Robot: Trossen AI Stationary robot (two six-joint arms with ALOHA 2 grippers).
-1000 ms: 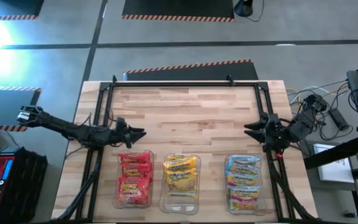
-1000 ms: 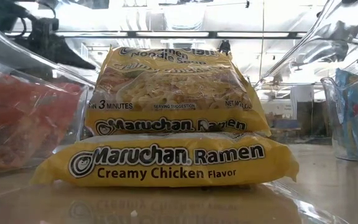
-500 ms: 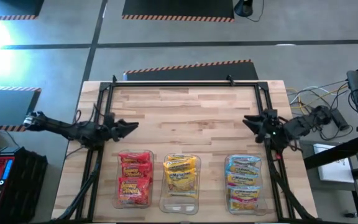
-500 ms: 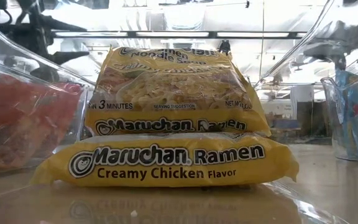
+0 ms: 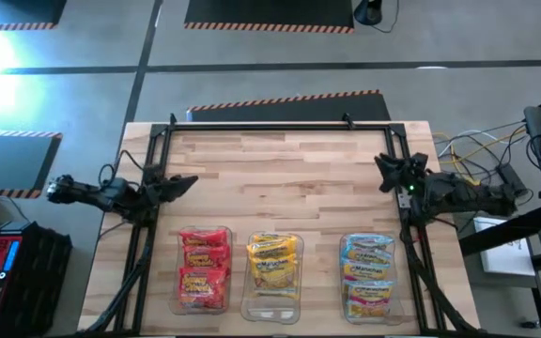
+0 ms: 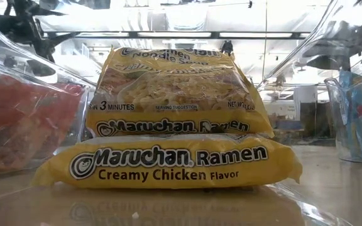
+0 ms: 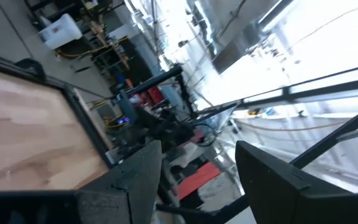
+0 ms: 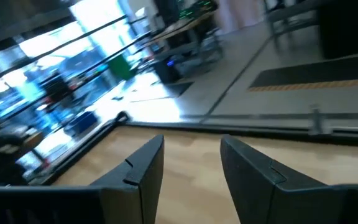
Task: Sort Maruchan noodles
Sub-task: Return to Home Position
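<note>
Three clear bins stand along the table's near edge. The left bin holds the red packets (image 5: 204, 269), the middle bin the yellow packets (image 5: 272, 261), the right bin the light blue packets (image 5: 368, 272). In the low view two yellow packets (image 6: 175, 125) lie stacked, the red ones (image 6: 24, 125) at the left and the blue ones (image 6: 360, 113) at the right. My left gripper (image 5: 188, 180) hovers open over the table's left edge, empty. My right gripper (image 5: 383, 169) hovers open near the right edge, empty. Their fingers (image 7: 194, 180) (image 8: 191, 165) hold nothing.
A black metal frame (image 5: 275, 126) runs along the table's far edge and down both sides. Bare wood (image 5: 280, 183) lies between the two grippers, beyond the bins. Cables and gear (image 5: 496, 155) sit off the table's right side.
Both arms have drawn back from the bins: my left gripper moved toward the table's left and far edges, my right gripper toward the right and far edges, only the left one rising. The packets and bins stayed still.
</note>
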